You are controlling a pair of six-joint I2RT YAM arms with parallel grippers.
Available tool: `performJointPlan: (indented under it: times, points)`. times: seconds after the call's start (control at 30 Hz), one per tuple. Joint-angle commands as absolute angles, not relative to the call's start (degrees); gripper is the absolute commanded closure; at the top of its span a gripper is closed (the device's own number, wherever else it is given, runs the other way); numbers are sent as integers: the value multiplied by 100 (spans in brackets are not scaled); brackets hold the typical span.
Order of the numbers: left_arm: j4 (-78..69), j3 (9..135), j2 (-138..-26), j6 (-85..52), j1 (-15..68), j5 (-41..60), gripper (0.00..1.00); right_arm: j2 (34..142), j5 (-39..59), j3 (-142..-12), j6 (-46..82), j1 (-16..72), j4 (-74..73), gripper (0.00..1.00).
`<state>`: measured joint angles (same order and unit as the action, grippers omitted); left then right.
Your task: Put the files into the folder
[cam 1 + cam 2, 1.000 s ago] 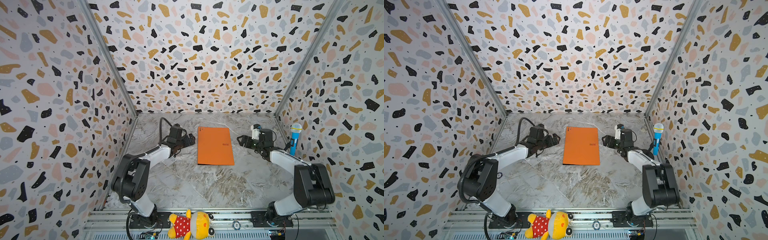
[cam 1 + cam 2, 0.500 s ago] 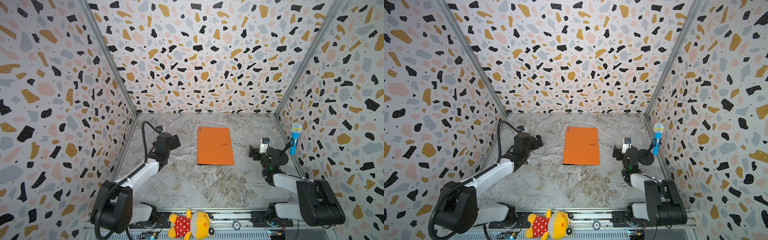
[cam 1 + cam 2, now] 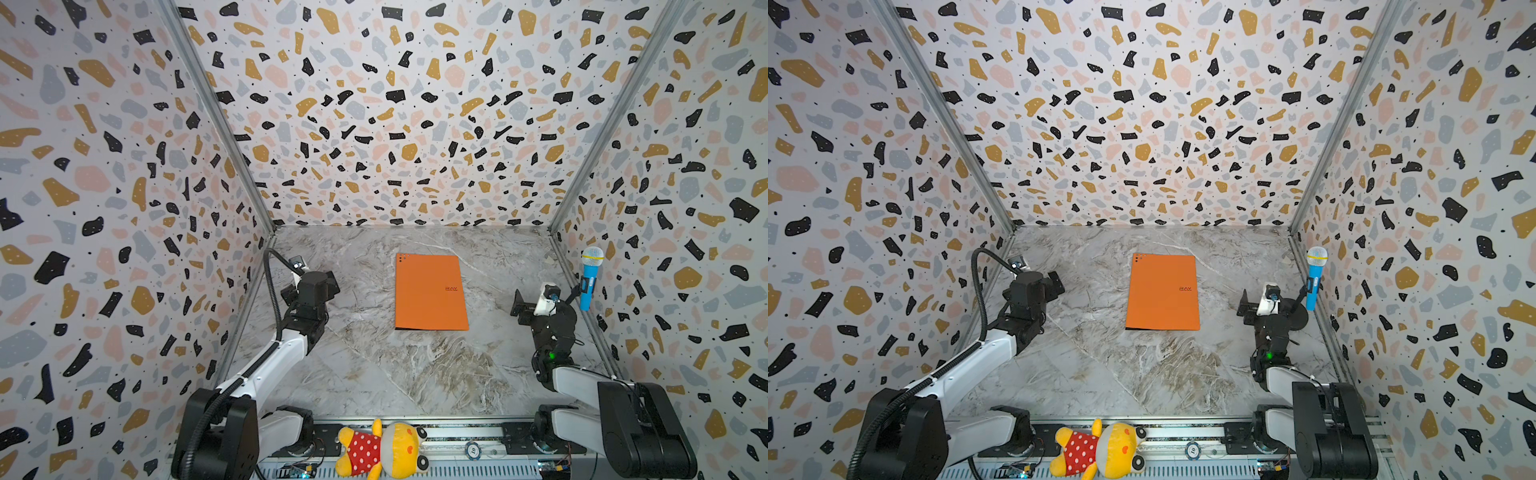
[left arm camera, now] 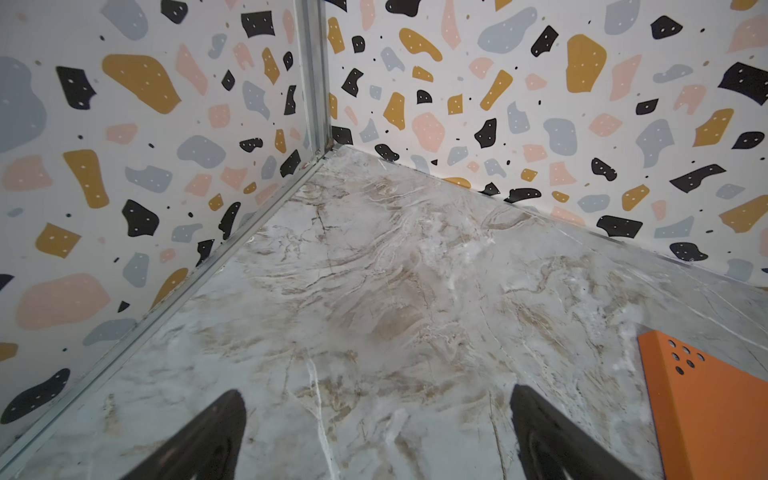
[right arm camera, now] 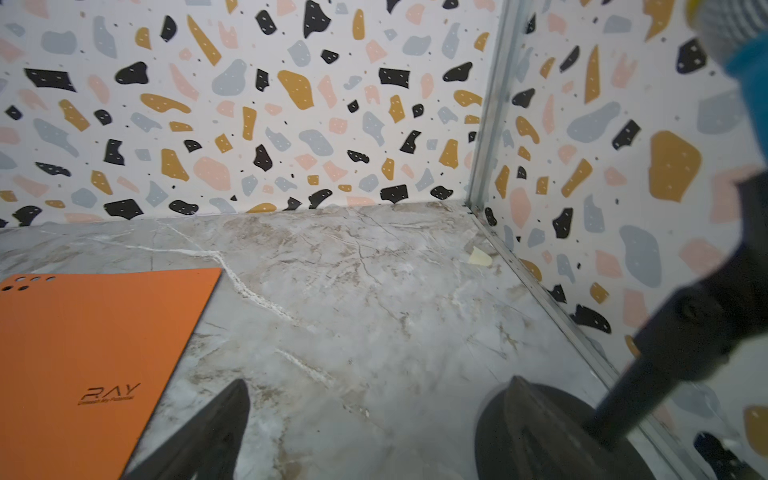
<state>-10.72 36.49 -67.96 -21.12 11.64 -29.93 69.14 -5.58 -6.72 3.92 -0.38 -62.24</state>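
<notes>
I see the folder (image 3: 430, 293) closed, flat at the centre of the surface (image 3: 374, 374). The left tool (image 4: 376, 392) and right tool (image 5: 378, 382) gape wide, empty. Of the wrist views, only the right shows the logo (image 5: 109, 392).

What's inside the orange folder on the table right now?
The folder lies shut and flat on the marble table. Only its orange cover, logo and corner dots show. Whatever is inside is hidden by the cover, so its contents cannot be seen.
</notes>
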Motion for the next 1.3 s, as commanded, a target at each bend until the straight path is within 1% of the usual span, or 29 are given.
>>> performJointPlan:
  times: [0.0,0.1,0.13,0.2,0.4,0.5,0.6,0.7,0.77,0.93,1.07,1.13,1.27]
  points:
    - [-1488,3475,-6680,-1875,1111,-3374,1,7165,-383,-481,698,-145,-7068,1]
    - [-1735,3356,-6675,-1796,1047,-3611,1,7680,-82,-822,667,-186,-6907,1]
    - [-1783,3317,-6659,-1748,1027,-3696,0,7866,-4,-823,601,-178,-7173,1]
    - [-1896,3217,-6608,-1631,1006,-3837,1,7782,50,-816,544,-142,-7028,1]
    - [-2807,2708,-6543,-1452,937,-4062,1,7966,137,-779,326,-3,-7287,1]
    - [-2854,2750,-6630,-1345,923,-4210,1,8713,-91,-599,21,304,-8597,1]
    - [-3316,2586,-6680,-1058,881,-4269,0,8454,-256,-950,-36,431,-7399,1]
    - [-4334,2079,-6744,-335,831,-3478,1,8520,-373,-1155,44,401,-7118,1]
    - [-4896,1772,-6893,-358,826,-3411,0,8543,-369,-1138,52,391,-7177,1]
    - [-5786,1290,-7408,-482,769,-3429,0,8535,-365,-1143,48,392,-7160,1]
    - [-7055,847,-7911,-508,755,-3365,0,8533,-360,-1146,47,391,-7159,1]
    - [-7352,716,-8009,-470,754,-3260,0,8530,-361,-1142,43,393,-7150,1]
    - [-7276,749,-8015,-479,754,-3262,1,8534,-360,-1144,43,388,-7146,1]
